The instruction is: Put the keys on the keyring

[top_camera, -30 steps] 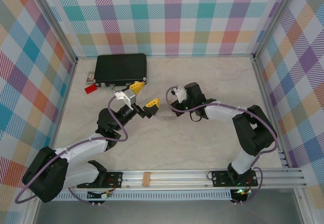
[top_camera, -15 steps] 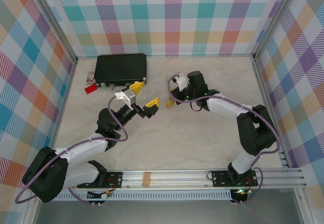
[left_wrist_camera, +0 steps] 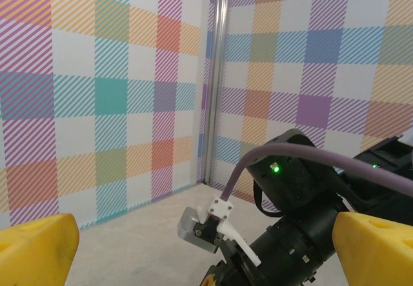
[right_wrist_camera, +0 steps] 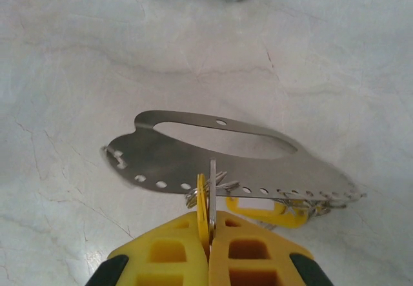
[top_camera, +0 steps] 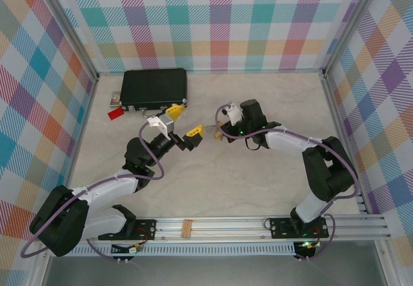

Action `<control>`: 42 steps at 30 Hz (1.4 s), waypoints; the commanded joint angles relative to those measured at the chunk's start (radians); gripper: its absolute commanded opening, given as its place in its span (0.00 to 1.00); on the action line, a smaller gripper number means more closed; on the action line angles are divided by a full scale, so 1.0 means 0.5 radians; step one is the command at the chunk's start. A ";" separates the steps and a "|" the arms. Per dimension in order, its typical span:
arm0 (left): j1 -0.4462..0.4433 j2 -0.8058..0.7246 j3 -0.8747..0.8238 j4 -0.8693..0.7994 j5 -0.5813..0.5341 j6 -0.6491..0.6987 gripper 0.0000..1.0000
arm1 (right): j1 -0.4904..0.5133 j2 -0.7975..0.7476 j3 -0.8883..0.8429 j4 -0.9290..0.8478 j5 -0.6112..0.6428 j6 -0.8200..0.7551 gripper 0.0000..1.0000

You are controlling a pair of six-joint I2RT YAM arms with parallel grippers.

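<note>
My right gripper (right_wrist_camera: 210, 228) is shut on two of the keys (right_wrist_camera: 211, 189), seen edge-on: one has a yellow head, the other is plain silver. In front of the fingertips hangs the keyring (right_wrist_camera: 168, 160), a flat silver loop with a row of small holes; small split rings join it to the keys. Another yellow key head (right_wrist_camera: 264, 210) shows below its right side. In the top view the right gripper (top_camera: 219, 131) is mid-table, facing my left gripper (top_camera: 184, 122), which is open with nothing between its yellow fingers (left_wrist_camera: 35, 247).
A black case (top_camera: 155, 87) lies at the back left, with a small red tag (top_camera: 115, 113) by its near left corner. Checked walls enclose the table. The right arm's wrist (left_wrist_camera: 303, 234) is close in front of the left gripper.
The right gripper has risen from the table with the keys and keyring and now sits slightly further back. The left arm has barely moved.
</note>
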 commanded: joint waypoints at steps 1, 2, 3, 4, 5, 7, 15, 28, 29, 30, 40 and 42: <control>0.021 -0.005 -0.003 0.060 0.014 0.004 1.00 | -0.005 -0.058 -0.019 0.010 0.008 -0.025 0.00; 0.021 -0.006 -0.005 0.061 0.012 0.006 1.00 | -0.006 -0.059 -0.025 -0.007 0.013 -0.036 0.00; 0.021 -0.007 -0.006 0.060 0.010 0.006 1.00 | -0.005 -0.064 -0.034 -0.021 0.017 -0.040 0.00; 0.020 -0.007 -0.009 0.060 0.010 0.005 1.00 | -0.006 -0.069 -0.044 -0.032 0.030 -0.044 0.00; 0.021 -0.007 -0.009 0.059 0.007 0.005 1.00 | -0.004 -0.076 -0.055 -0.048 0.054 -0.050 0.00; 0.021 0.000 -0.006 0.063 0.012 0.006 1.00 | -0.007 -0.088 -0.062 -0.091 0.085 -0.067 0.00; 0.021 0.021 -0.007 0.097 0.020 -0.011 1.00 | -0.003 -0.134 -0.023 -0.145 0.099 -0.081 0.00; 0.022 0.001 -0.007 0.073 0.013 -0.001 1.00 | 0.003 -0.123 0.015 -0.416 0.100 -0.124 0.01; 0.024 0.004 -0.010 0.081 0.016 -0.002 1.00 | 0.003 -0.116 0.021 -0.477 0.102 -0.124 0.01; 0.022 0.008 -0.009 0.085 0.019 -0.008 1.00 | 0.001 -0.107 0.026 -0.514 0.109 -0.124 0.01; 0.024 0.008 -0.024 0.107 0.015 -0.013 1.00 | 0.002 -0.060 0.018 -0.678 0.153 -0.114 0.02; 0.024 0.005 -0.029 0.107 0.010 -0.010 1.00 | 0.001 -0.038 0.048 -0.760 0.175 -0.114 0.02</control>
